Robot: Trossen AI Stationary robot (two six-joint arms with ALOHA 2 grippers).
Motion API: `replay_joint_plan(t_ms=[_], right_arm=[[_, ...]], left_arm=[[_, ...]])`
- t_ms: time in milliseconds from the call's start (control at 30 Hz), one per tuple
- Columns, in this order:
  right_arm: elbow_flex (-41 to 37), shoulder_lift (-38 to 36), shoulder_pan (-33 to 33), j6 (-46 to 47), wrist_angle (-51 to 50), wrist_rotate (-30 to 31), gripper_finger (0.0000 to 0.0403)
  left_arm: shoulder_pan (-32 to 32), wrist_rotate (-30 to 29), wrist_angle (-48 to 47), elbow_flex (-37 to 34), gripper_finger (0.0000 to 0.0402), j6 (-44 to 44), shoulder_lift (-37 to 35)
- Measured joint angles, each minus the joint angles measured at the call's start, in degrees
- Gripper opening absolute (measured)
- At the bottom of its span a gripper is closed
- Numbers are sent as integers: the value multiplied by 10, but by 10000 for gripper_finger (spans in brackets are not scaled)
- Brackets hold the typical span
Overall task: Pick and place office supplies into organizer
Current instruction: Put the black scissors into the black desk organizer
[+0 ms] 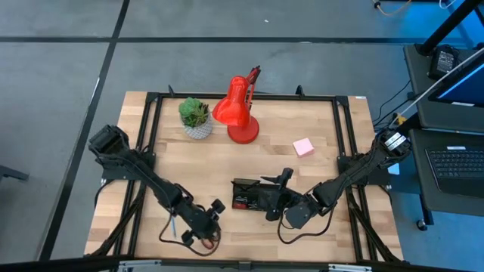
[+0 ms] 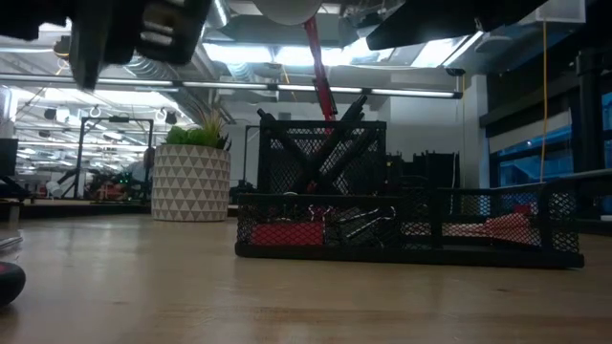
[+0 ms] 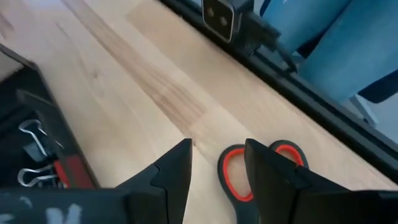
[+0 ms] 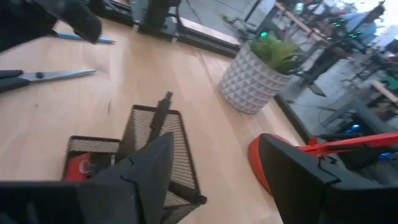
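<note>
The black mesh organizer (image 1: 249, 195) sits near the table's near edge; it holds clips (image 3: 30, 155), a tiny red block (image 4: 79, 165) and upright black pens (image 4: 163, 109). The red-handled scissors (image 3: 233, 180) lie flat on the wood left of it. My left gripper (image 3: 217, 174) hovers open above their handles, well off the table in the low view (image 2: 134, 38). A thin blue pen (image 1: 172, 225) lies further left. The pink sticky-note pad (image 1: 303, 146) rests flat toward the right. My right gripper (image 4: 217, 180) is open above the organizer (image 4: 149, 143).
A red desk lamp (image 1: 238, 113) and a potted plant (image 1: 195, 117) stand at the far side. A black metal frame (image 1: 147, 136) runs around the tabletop. Bare wood lies between the lamp and the organizer (image 2: 402, 225). A laptop (image 1: 457, 162) sits off the table's right.
</note>
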Motion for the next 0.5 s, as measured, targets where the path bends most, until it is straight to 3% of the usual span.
replay_joint_plan(t_ms=[300, 500], right_arm=[[0, 0, 0, 1, 0, -65, 236], [0, 0, 0, 15, -5, -71, 236]], left_arm=[[6, -3, -47, 45, 143, -27, 64], [13, 0, -91, 66, 143, -51, 86]])
